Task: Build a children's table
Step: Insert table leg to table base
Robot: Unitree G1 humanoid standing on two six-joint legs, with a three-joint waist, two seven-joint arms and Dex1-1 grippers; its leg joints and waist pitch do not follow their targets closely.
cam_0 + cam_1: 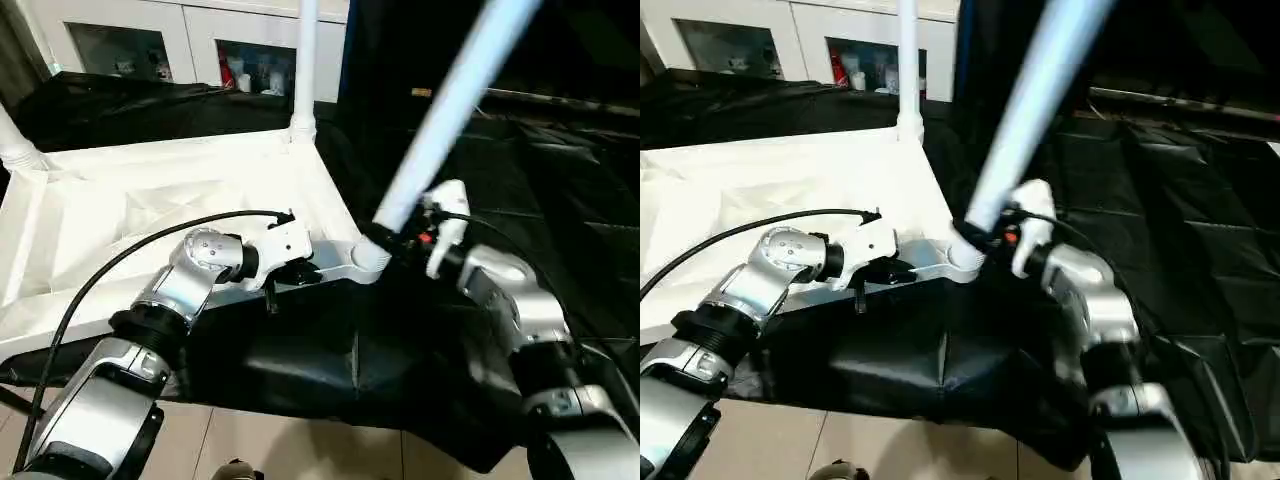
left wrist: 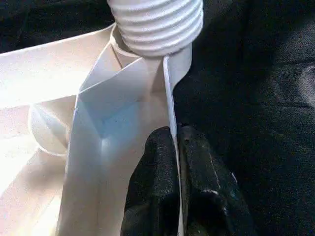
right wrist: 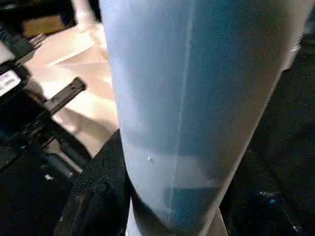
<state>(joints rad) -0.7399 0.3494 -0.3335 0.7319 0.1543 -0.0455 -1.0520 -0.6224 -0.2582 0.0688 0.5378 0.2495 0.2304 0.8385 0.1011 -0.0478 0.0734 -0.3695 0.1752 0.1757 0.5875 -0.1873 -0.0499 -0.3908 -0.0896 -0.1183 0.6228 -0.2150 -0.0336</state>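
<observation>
Left eye view: two white cylindrical legs (image 1: 305,60) are seated far; a third (image 1: 450,110), pinched by the right claw (image 1: 385,238), is angled at the near-right socket of the white ribbed plastic tabletop (image 1: 150,210), whose rim is pinched by the left claw (image 2: 174,162).

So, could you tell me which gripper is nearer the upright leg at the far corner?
Left. The left gripper pinches the tabletop rim on that leg's side; the right gripper holds the tilted leg farther away.

Tilted leg (image 1: 440,110): top cut by frame edge, lower end hidden at the corner socket. Upright far leg (image 1: 306,60) also cut off above. Cabinet (image 1: 150,40) contents too small to tell.
</observation>
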